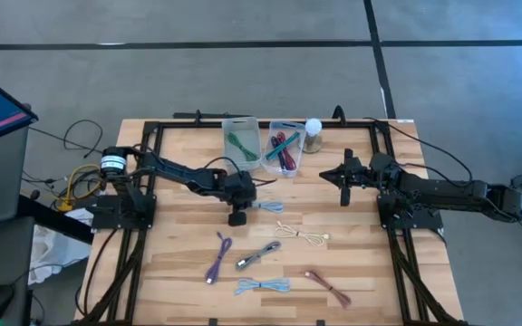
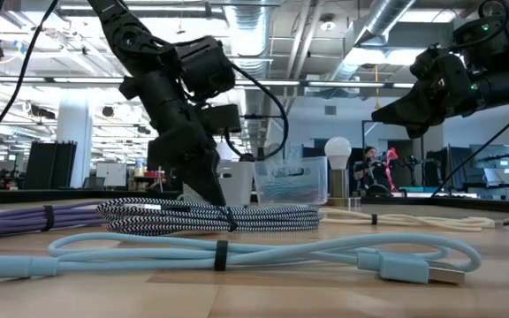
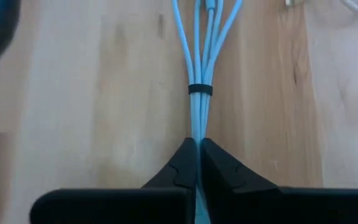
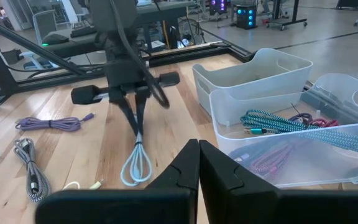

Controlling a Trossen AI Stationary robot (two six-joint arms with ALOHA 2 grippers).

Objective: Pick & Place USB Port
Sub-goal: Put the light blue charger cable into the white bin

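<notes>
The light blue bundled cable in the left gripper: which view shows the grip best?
The left wrist view: the left gripper is shut on the light blue bundled cable. The right wrist view shows its loop; the high view shows it small.

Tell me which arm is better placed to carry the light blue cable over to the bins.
The left. Its end effector is shut on the light blue cable near the bins. The right end effector hovers shut and empty above the table.
</notes>
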